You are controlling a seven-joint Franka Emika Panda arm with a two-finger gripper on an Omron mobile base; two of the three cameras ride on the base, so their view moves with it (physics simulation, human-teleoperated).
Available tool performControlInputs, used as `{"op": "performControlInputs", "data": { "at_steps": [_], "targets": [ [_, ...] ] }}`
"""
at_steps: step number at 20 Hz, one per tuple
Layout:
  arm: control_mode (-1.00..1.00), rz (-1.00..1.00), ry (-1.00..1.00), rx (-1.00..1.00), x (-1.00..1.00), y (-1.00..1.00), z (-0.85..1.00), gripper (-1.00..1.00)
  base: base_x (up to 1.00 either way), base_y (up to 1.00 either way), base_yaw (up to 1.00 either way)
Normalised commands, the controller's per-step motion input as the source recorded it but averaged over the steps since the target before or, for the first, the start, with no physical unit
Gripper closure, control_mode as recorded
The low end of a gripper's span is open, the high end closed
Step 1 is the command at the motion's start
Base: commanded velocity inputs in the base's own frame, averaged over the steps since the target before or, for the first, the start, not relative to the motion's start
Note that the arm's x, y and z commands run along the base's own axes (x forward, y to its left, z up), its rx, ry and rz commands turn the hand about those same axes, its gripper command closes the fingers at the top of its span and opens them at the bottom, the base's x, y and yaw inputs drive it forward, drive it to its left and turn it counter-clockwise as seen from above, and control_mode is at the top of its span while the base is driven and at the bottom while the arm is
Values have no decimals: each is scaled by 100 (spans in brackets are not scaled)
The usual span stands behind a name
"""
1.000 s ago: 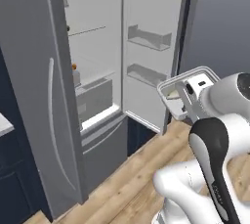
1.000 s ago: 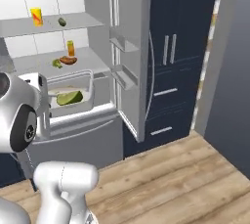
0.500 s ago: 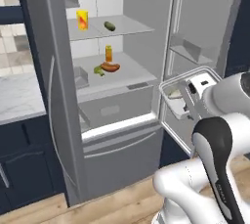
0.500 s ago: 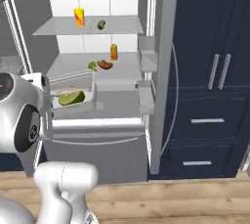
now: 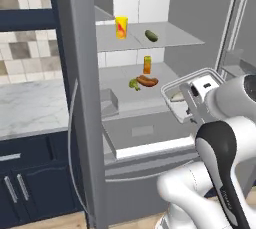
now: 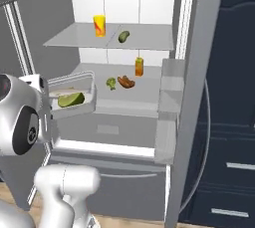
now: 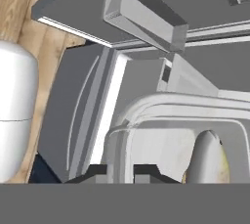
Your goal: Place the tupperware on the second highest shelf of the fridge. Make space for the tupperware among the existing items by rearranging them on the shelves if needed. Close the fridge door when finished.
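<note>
My gripper (image 7: 122, 172) is shut on the rim of the tupperware (image 7: 188, 113), a clear shallow box with yellow-green food. The box hangs in front of the open fridge at about the height of the second highest shelf (image 5: 127, 102), by its right side in the left base view, where the tupperware (image 5: 186, 91) meets the gripper (image 5: 192, 105). In the right base view the tupperware (image 6: 73, 95) sits left of the shelf (image 6: 130, 100). On that shelf stand an orange bottle (image 5: 147, 65), a sausage in a bun (image 5: 147, 80) and a green vegetable piece (image 5: 133, 84). Above, a yellow cup (image 5: 121, 27) and cucumber (image 5: 151, 35) rest on the glassy shelf.
Both fridge doors stand open: the left door (image 5: 76, 98) is edge-on beside a marble counter (image 5: 30, 110), and the right door (image 6: 191, 97) carries bins. The wide lower drawer (image 5: 145, 134) is shut below. Dark navy cabinets (image 6: 234, 122) stand to the right.
The whole picture has shifted: the base has come round and closer, so the fridge interior now faces me. The gripper has kept its hold on the tupperware.
</note>
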Motion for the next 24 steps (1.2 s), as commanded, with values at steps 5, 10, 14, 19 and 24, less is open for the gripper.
{"op": "performControlInputs", "data": {
  "at_steps": [5,10,14,19,24],
  "targets": [
    [100,0,0,0,0,0,0,100,76,-28,21],
    [100,0,0,0,0,0,0,100,55,-7,18],
    [100,0,0,0,0,0,0,100,31,0,16],
    [-100,12,-6,-3,1,0,-60,100,3,0,3],
    [-100,21,-1,0,0,0,-70,100,0,0,0]
  ]
}}
